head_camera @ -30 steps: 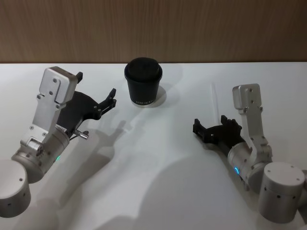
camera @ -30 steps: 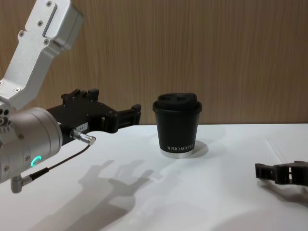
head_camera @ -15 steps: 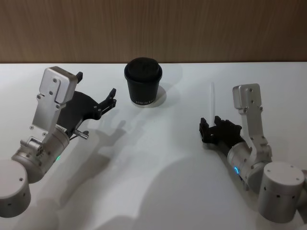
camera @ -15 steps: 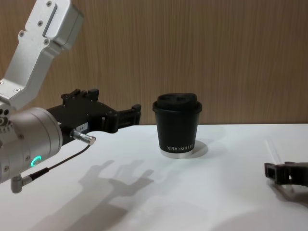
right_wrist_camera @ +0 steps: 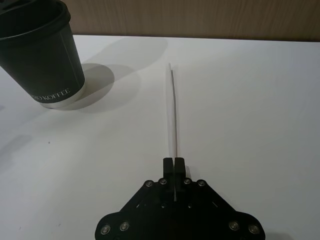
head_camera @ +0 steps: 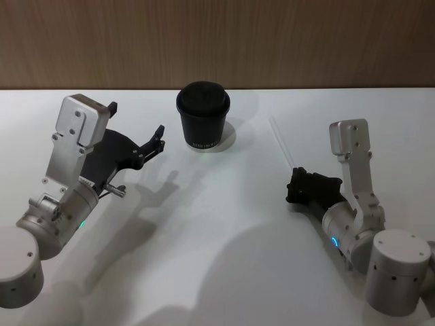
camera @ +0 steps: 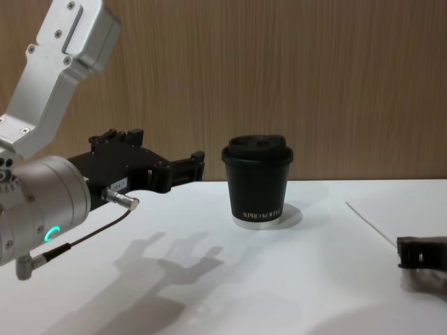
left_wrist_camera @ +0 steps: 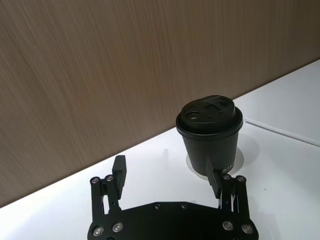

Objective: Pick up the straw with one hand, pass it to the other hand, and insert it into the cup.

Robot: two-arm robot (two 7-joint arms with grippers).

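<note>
1. A second ago my right gripper (head_camera: 294,178) had its fingers spread, with the straw (head_camera: 281,142) off their tips pointing to 12 o'clock. Half a second ago the fingers sat on either side of it. Now they are pressed together on its near end.
2. The straw has swung since then: from my fingertips it now runs toward 11 o'clock, its free end leaning toward the cup (head_camera: 203,122) without reaching it.
3. My left gripper (head_camera: 136,121) has not moved. It hangs above the table (head_camera: 217,238) at 8 o'clock from the cup, fingers spread wide and aimed at the cup, which has also stayed put.
4. The straw lies at 4 o'clock from the cup, well apart from it. It is thin, white and nearly straight. In the right wrist view it (right_wrist_camera: 173,110) shows a slight bow, with a dark line along one side. In the chest view it (camera: 370,223) lies low along the table; I cannot tell whether it is lifted off the surface.
5. The cup (camera: 257,183) stands upright at 12 o'clock, black with a domed lid on, white lettering and a silvery base rim.
</note>
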